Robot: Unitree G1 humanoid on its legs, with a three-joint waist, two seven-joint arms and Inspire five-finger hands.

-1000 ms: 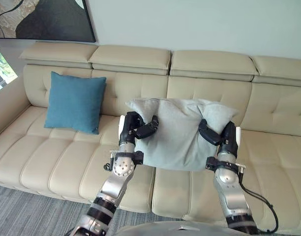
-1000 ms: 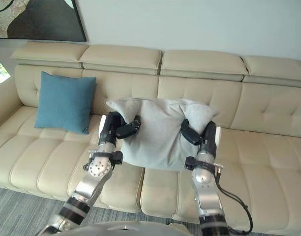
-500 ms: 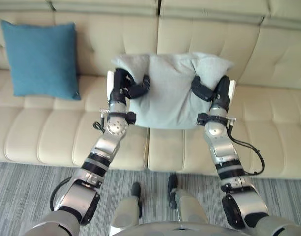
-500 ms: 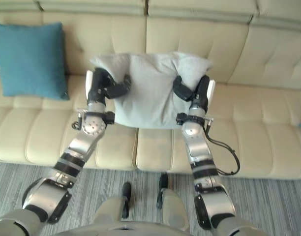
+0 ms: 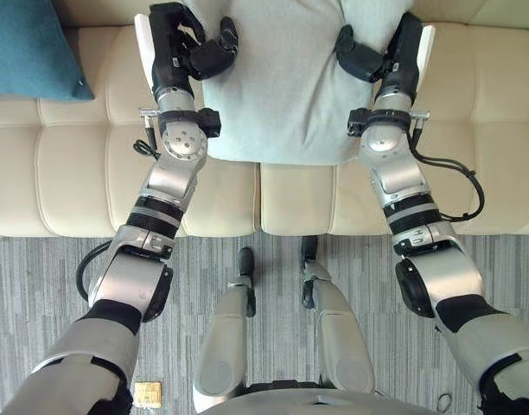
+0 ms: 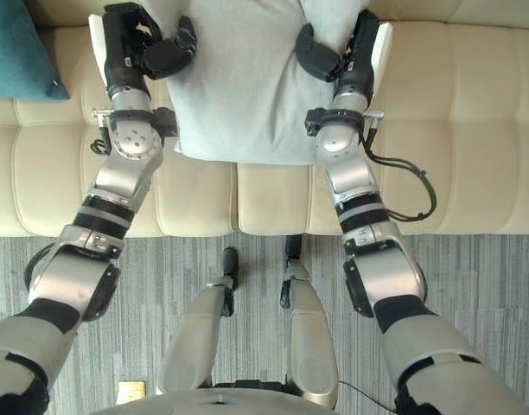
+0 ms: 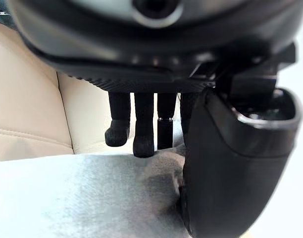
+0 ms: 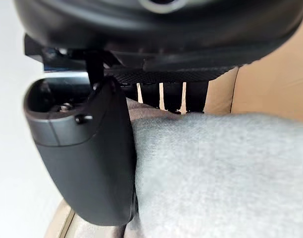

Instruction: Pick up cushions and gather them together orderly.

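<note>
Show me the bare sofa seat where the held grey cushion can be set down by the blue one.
Bare beige leather seat lies between the blue fabric cushion and the left hand; another bare stretch lies beyond the right hand. The middle is crowded: both hands pinch the pale grey fabric cushion there.

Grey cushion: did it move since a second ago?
No, not noticeably. The camera tipped down. The grey cushion still hangs above the same seam of the sofa, pinched by the left hand and right hand.
</note>
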